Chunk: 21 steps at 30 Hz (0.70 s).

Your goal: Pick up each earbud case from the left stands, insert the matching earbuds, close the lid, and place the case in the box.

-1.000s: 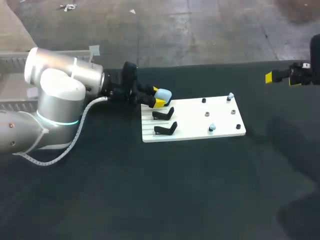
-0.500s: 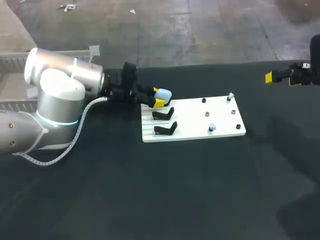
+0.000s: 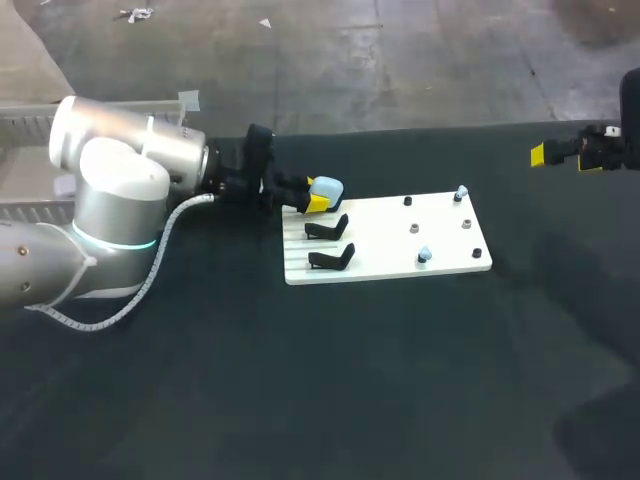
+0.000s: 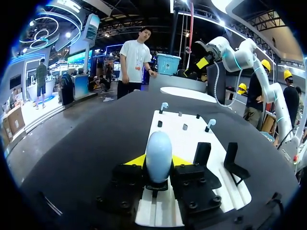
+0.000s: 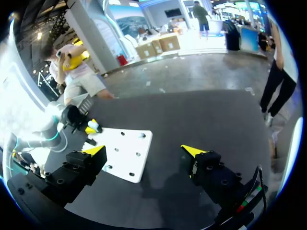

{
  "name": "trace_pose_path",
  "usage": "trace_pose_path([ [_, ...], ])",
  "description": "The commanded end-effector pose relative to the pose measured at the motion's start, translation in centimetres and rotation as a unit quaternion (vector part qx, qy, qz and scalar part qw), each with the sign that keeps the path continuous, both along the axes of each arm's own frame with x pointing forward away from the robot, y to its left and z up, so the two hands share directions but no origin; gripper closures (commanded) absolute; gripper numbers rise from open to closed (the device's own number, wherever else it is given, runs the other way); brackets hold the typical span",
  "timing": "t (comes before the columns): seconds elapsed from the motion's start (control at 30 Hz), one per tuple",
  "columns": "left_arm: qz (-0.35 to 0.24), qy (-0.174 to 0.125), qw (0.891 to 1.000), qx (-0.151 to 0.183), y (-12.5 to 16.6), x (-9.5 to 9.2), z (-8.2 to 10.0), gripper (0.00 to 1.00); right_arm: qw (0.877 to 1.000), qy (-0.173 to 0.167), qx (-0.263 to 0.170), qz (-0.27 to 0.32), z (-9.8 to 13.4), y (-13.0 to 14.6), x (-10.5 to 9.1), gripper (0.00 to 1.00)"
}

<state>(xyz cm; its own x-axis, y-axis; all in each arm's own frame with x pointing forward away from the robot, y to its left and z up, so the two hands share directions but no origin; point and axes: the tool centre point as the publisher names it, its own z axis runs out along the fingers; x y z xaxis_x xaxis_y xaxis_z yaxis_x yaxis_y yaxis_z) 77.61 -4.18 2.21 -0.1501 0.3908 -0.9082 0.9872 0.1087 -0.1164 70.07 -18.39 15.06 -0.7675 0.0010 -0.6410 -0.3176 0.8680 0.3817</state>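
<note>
Left end effector [image 3: 316,193] clamped on case [image 3: 327,187] at board [image 3: 390,255] edge; two black stands [image 3: 327,228] just beside it. Right end effector [image 5: 144,151] wide, nothing between fingers, well apart from board.

Even, dimmish o/h light w/ faint soft shadows on blk table [image 3: 300,380]; white board [image 3: 440,235] bright

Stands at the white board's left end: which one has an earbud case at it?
The one at the board's far edge: the light-blue case is there, gripped by the left gripper. The middle stand and the nearest stand are bare.
</note>
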Motion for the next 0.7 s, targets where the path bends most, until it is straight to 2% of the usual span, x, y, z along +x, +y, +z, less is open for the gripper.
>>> trace_pose_path([
  [0.03,-0.003,0.000,1.000,0.000,-0.1,0.3,-0.2,1.00,1.000,-0.001,0.001,0.001,-0.1,-0.1,0.0,0.00],
  [0.27,-0.003,-0.004,1.000,-0.006,0.1,0.4,0.4,1.00,1.000,-0.001,0.001,0.001,-0.1,-0.1,0.0,0.00],
  [0.43,0.003,-0.012,1.000,-0.015,0.5,0.2,2.2,1.00,1.000,-0.001,0.001,0.001,-0.1,-0.1,0.0,0.00],
  [0.7,0.000,-0.025,1.000,-0.007,0.0,-0.8,4.8,1.00,1.000,-0.001,0.001,0.001,-0.1,-0.1,0.0,0.00],
])
